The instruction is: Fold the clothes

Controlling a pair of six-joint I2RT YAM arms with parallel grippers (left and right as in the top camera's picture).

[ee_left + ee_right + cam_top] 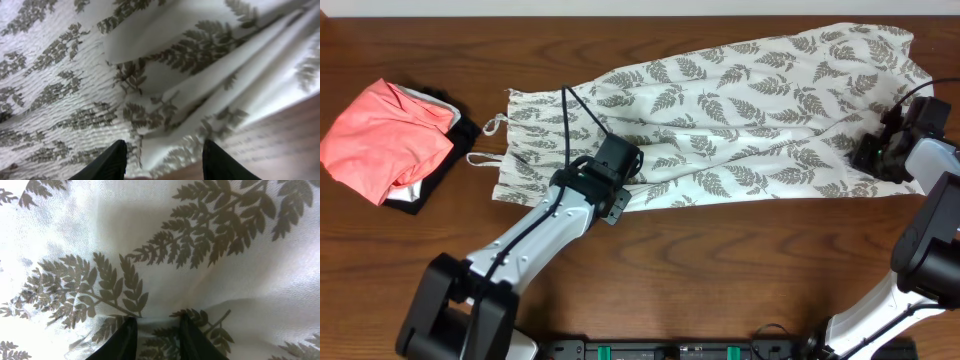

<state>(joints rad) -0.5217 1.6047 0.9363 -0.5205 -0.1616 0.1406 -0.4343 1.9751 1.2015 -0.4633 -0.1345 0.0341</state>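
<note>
The clothes (750, 110), a white dress printed with grey-green fern leaves, lie spread across the table, thin straps at the left and hem at the far right. My left gripper (620, 195) is at the dress's near edge, about a third along from the strap end. In the left wrist view it (165, 162) stands open, with the rumpled fabric edge (165, 65) and bare wood between the fingers. My right gripper (865, 150) sits on the hem end. In the right wrist view it (157, 340) is partly open over the dress (200, 280).
A coral-pink garment (385, 140) lies on a black one (445, 165) at the far left. A black cable (570, 120) from the left arm crosses over the dress. Brown wooden table (720, 260) shows in front of the dress.
</note>
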